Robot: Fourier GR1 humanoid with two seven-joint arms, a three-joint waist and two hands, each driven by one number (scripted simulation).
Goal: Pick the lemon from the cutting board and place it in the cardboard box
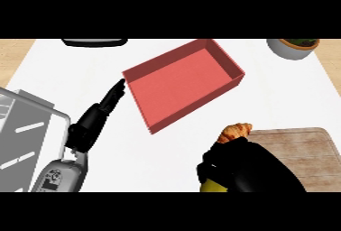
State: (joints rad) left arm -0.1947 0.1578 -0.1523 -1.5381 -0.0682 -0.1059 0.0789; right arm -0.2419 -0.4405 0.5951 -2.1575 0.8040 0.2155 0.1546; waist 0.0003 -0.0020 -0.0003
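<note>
R hand [250, 169] is curled around the lemon [214, 186], yellow showing at its 7 o'clock, just off the cutting board [303, 146]. You should lift clear of the croissant [236, 131], then carry toward 11 o'clock to the red box [183, 81]. L hand [96, 119] rests w/ fingers straight, holding nothing.

Box [181, 84] sitting at centre frame, cutting board [303, 146] lying lower right, croissant [236, 131] resting at its upper-left corner, potted plant [293, 46] standing upper right, wire rack [26, 135] lying at left edge.
</note>
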